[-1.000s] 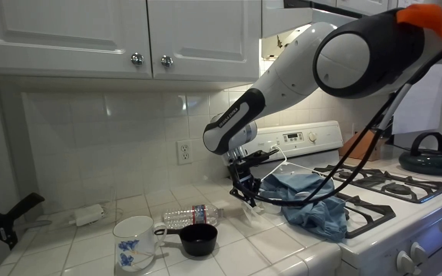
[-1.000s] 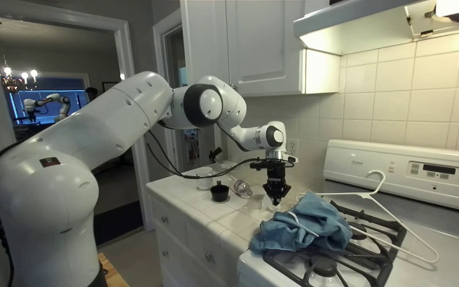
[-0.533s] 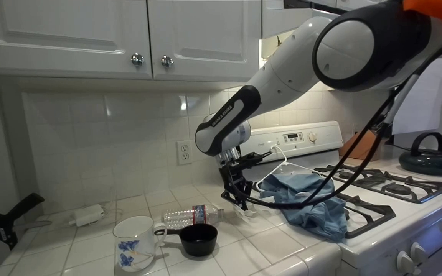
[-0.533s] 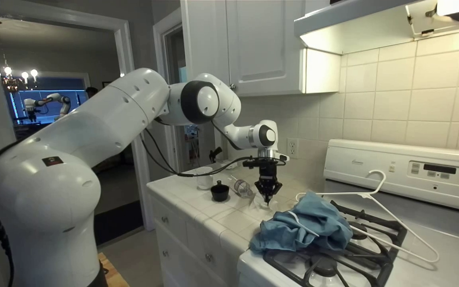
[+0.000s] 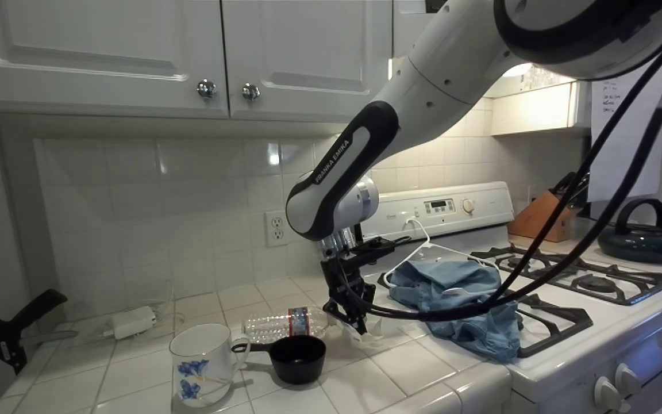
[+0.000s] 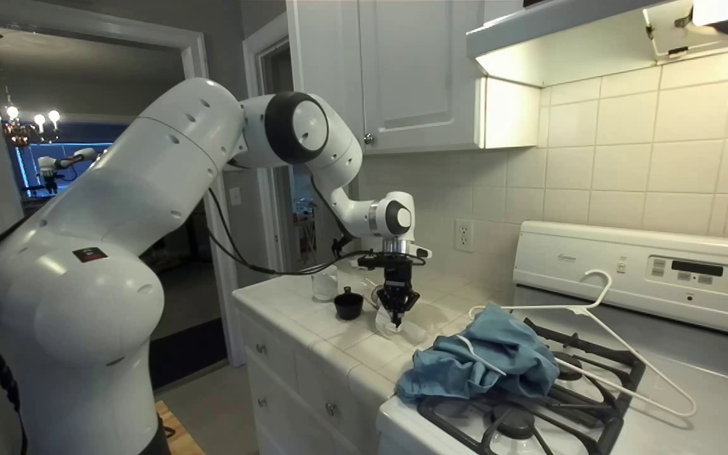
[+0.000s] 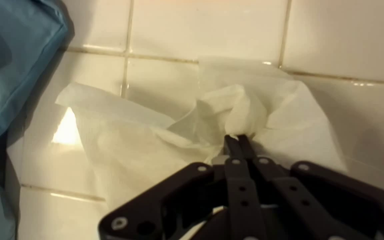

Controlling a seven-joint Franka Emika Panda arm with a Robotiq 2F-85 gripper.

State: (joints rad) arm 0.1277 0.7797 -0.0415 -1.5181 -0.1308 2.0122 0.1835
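Nearest, at the left of an exterior view, a white mug with blue flowers (image 5: 200,365) stands upright on a white-tiled bench (image 5: 360,384). Just to its right sits a black measuring cup (image 5: 298,361), and just behind the cup a clear plastic bottle (image 5: 286,323) lies on its side. A little farther, right of the bottle, the robot's hand (image 7: 237,137) angles down, its fingers pinched together on a crumpled white tissue (image 7: 237,113); the wrist view shows the tissue bunched at the fingertips and spread loosely to both sides. Right of the hand, a blue cloth (image 5: 446,279) lies bunched over the left edge of the stove (image 5: 564,371), hiding part of a white hanger (image 6: 581,309). Beyond the stove, far right, stand a wooden knife block (image 5: 533,215) and a dark kettle (image 5: 641,241).
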